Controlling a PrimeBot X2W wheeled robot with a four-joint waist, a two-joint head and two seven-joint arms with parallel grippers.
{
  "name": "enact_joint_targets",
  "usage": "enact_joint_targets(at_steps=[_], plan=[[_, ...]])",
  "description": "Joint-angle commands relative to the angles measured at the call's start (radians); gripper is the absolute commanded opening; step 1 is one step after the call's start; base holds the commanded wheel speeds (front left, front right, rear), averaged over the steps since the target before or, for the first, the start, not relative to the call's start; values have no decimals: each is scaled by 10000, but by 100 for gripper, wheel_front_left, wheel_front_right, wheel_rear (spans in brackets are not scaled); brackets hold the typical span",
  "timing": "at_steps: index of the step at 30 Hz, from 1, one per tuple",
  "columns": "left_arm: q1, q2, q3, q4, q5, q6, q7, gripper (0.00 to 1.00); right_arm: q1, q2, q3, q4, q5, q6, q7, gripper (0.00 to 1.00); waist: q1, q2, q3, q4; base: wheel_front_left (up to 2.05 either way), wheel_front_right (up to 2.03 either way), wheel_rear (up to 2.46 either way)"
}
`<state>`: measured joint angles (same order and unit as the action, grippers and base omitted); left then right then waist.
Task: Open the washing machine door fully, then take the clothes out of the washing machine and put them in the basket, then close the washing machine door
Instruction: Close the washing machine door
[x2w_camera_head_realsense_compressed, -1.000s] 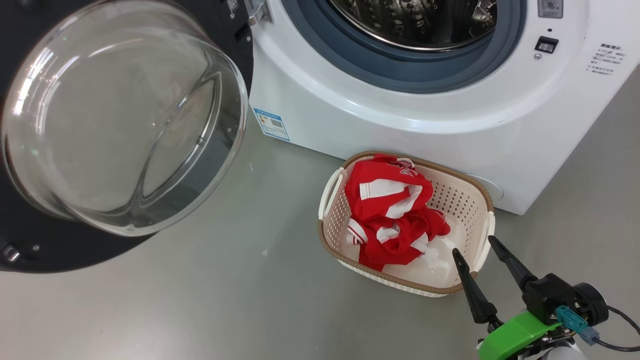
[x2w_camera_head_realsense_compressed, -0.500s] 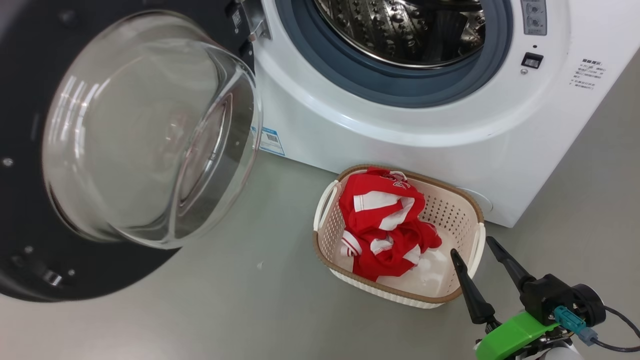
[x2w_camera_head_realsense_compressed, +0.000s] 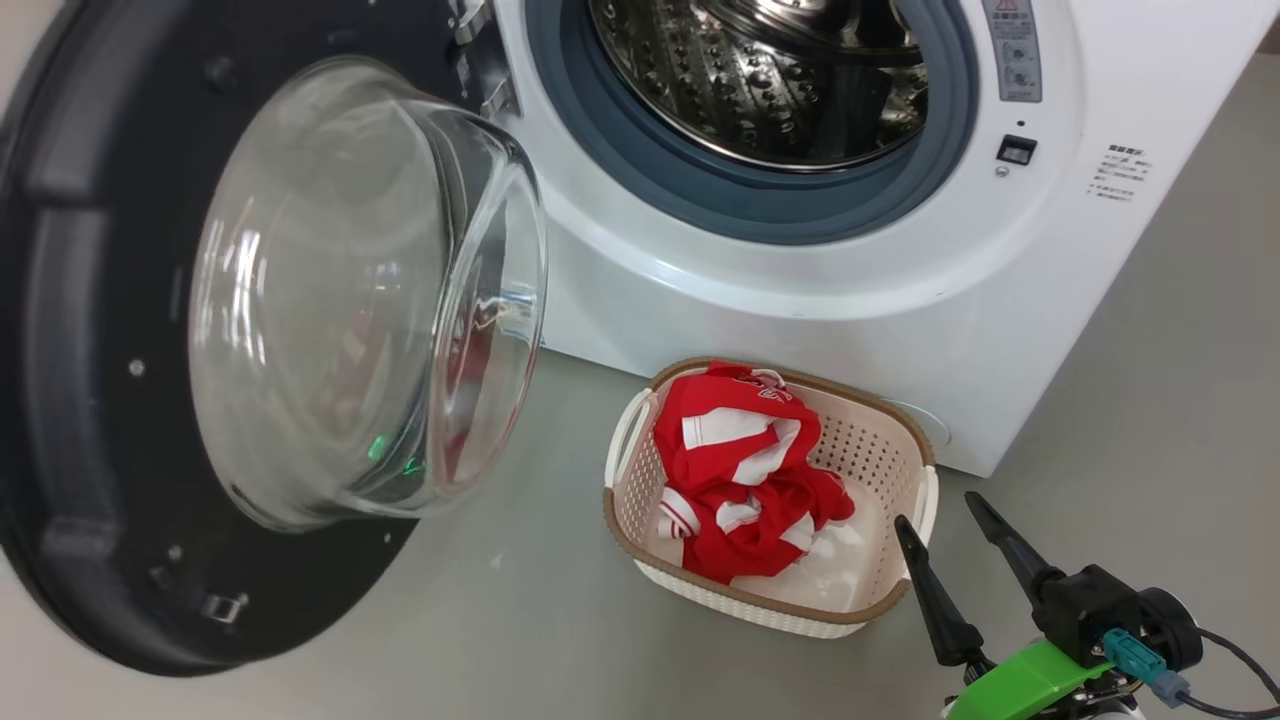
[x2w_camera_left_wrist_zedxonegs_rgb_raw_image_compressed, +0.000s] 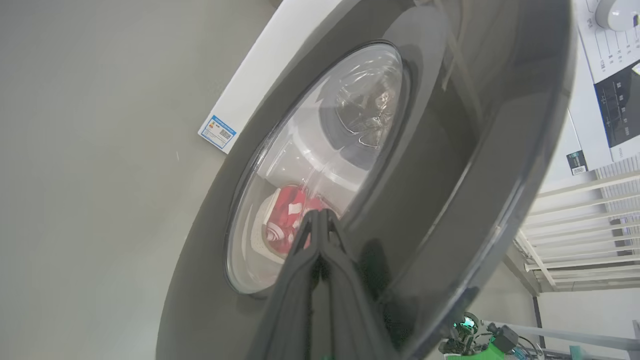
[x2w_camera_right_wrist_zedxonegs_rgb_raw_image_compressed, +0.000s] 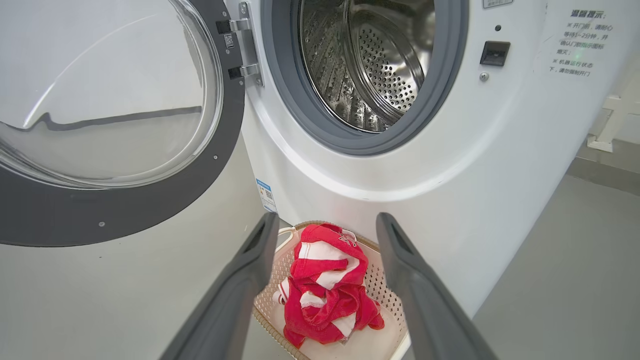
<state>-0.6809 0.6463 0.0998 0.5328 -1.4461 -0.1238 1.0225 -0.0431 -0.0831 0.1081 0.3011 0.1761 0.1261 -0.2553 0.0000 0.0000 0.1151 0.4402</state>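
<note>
The washing machine door (x2w_camera_head_realsense_compressed: 90, 400) stands part-way open at the left, glass bulge facing the white washing machine (x2w_camera_head_realsense_compressed: 800, 300), whose steel drum (x2w_camera_head_realsense_compressed: 760, 80) shows no clothes. Red and white clothes (x2w_camera_head_realsense_compressed: 740, 470) lie in the cream basket (x2w_camera_head_realsense_compressed: 870, 440) on the floor before the machine. My right gripper (x2w_camera_head_realsense_compressed: 940, 512) hovers open just right of the basket; in its wrist view the right gripper (x2w_camera_right_wrist_zedxonegs_rgb_raw_image_compressed: 326, 222) frames the clothes (x2w_camera_right_wrist_zedxonegs_rgb_raw_image_compressed: 325, 290). My left gripper (x2w_camera_left_wrist_zedxonegs_rgb_raw_image_compressed: 319, 216) is shut with nothing in it, tips at the door's (x2w_camera_left_wrist_zedxonegs_rgb_raw_image_compressed: 450, 150) outer face by the window edge; contact cannot be told.
Grey floor (x2w_camera_head_realsense_compressed: 500, 620) spreads between the door and the basket. A blue label (x2w_camera_right_wrist_zedxonegs_rgb_raw_image_compressed: 265, 195) sits low on the machine's front. A white slatted rack (x2w_camera_left_wrist_zedxonegs_rgb_raw_image_compressed: 575, 225) stands beyond the door's edge in the left wrist view.
The door has swung some way toward the machine's opening. The head camera has shifted, showing more of the drum. The right gripper stays open by the basket.
</note>
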Motion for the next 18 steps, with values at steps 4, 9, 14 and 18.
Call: enact_joint_targets(at_steps=[4, 9, 14, 18], plan=[[216, 534, 58, -1125, -315, -69, 300, 0, -36, 33, 200, -287, 72, 46, -65, 100, 0, 0, -105, -247, 0, 0, 0], [377, 456, -159, -1962, -612, -69, 479, 0, -3, 75, 191, -337, 34, 46, -65, 100, 0, 0, -135, -544, 0, 0, 0], [421, 308, -318, -2643, -823, -69, 470, 0, -17, 98, 158, -370, 53, 46, -65, 100, 0, 0, -108, -881, 0, 0, 0], [434, 162, -486, -3193, -906, -69, 441, 0, -53, 114, 111, -412, 35, 46, -65, 100, 0, 0, -7, -1145, 0, 0, 0]])
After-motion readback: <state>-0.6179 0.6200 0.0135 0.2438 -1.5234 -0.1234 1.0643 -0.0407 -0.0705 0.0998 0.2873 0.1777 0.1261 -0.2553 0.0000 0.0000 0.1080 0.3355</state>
